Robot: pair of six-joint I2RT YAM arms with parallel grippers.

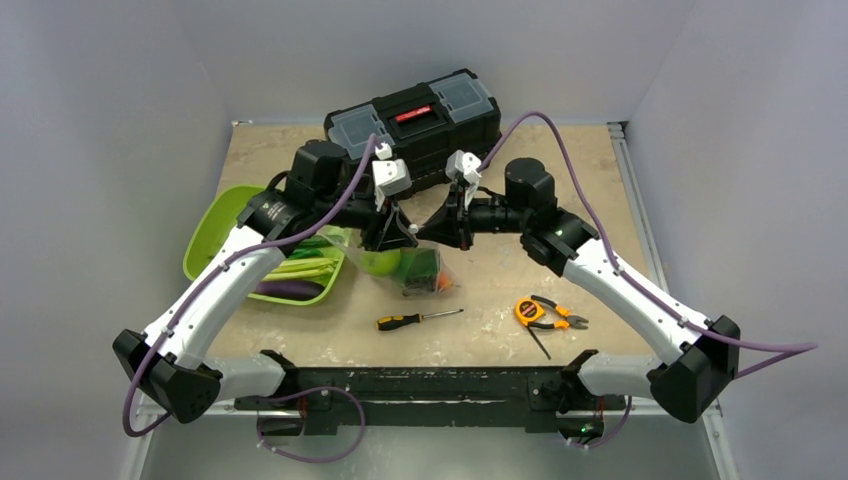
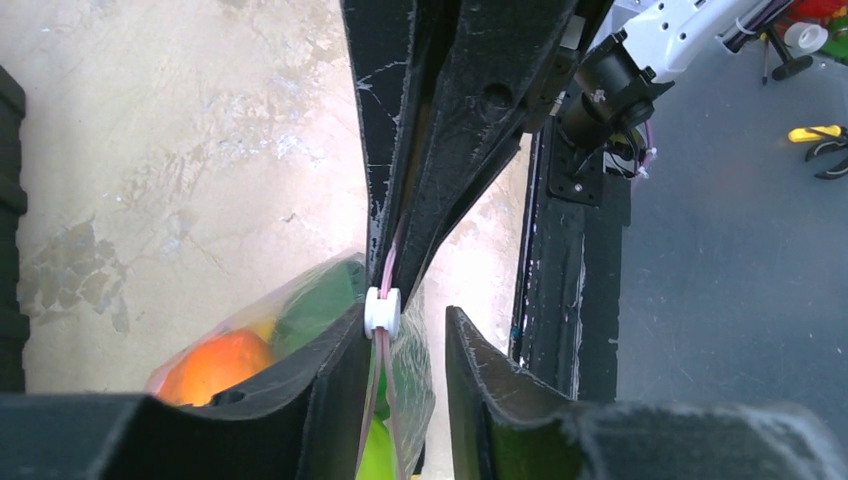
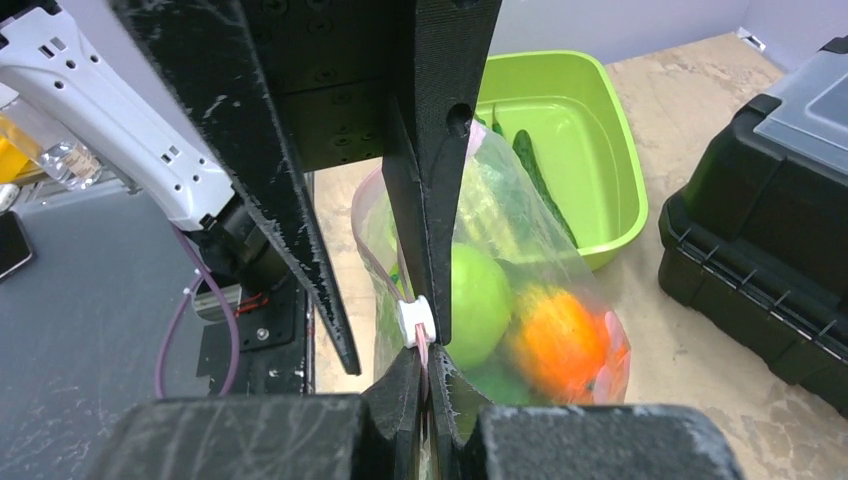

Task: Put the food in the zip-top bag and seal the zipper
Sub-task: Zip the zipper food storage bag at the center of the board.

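Film of the clear floppy zip-top bag (image 3: 520,230), sagging below both grippers with a green toy apple (image 3: 480,300) inside, looks limp and slippery; we'd hold only its stiffer thin pinkish zipper strip (image 2: 387,268). Its long axis runs from the right gripper (image 3: 425,360), clamped on it, into the left gripper (image 2: 405,320), jaws apart, white slider (image 2: 382,312) at their tips.

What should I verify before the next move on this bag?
1. Right gripper shut on the zipper: ok.
2. Left gripper closed on the slider: not ok, fingers apart.
3. Orange and apple inside the bag: ok.
4. All food bagged: not ok, an eggplant lies in the tray.
5. Zipper sealed full length: cannot tell.
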